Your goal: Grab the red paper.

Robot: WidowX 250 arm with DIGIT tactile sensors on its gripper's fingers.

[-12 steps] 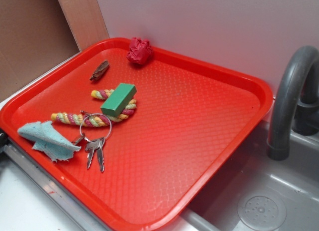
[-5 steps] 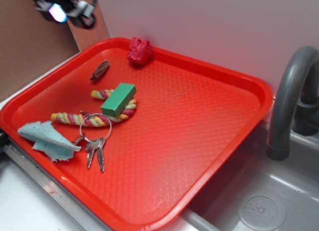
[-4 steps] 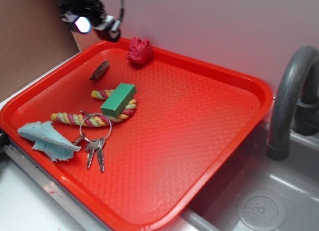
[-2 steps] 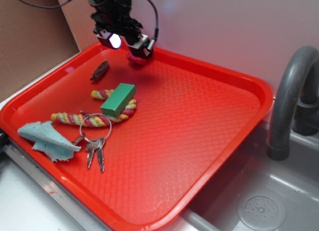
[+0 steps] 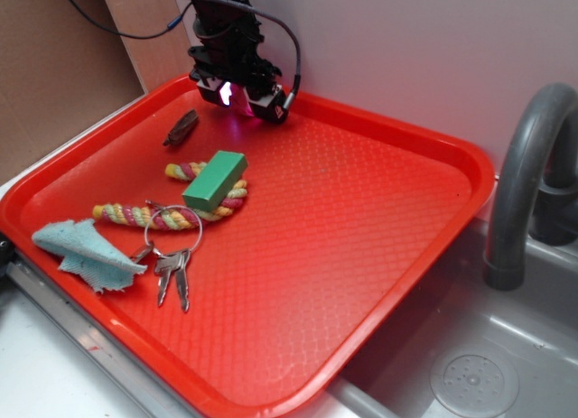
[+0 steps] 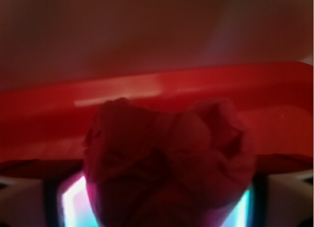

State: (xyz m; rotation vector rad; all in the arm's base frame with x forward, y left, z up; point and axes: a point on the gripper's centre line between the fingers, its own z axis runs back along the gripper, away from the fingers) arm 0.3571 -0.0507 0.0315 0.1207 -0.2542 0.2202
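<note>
The red paper (image 5: pixel 244 105), a dark-red wrinkly ball, lies at the back edge of the red tray (image 5: pixel 397 136); only a pink-lit bit of it shows under the gripper. My gripper (image 5: pixel 239 100) is down over it, one finger on each side. In the wrist view the paper (image 6: pixel 167 153) fills the middle between the two fingers, with lit gaps on both sides. The gripper (image 6: pixel 157 210) is open astride it. The tray's back rim (image 6: pixel 196 82) runs just behind the paper.
On the tray lie a green block (image 5: pixel 215 179) on a coloured rope (image 5: pixel 135 216), a brown piece (image 5: pixel 181 127), keys (image 5: pixel 172 264) and a blue cloth (image 5: pixel 86 251). A white wall stands close behind. A grey faucet (image 5: pixel 524 165) and sink (image 5: pixel 470 377) are at the right.
The gripper came in from the upper left and dropped over the red paper, which it now straddles and mostly hides. Nothing else on the tray has moved.
</note>
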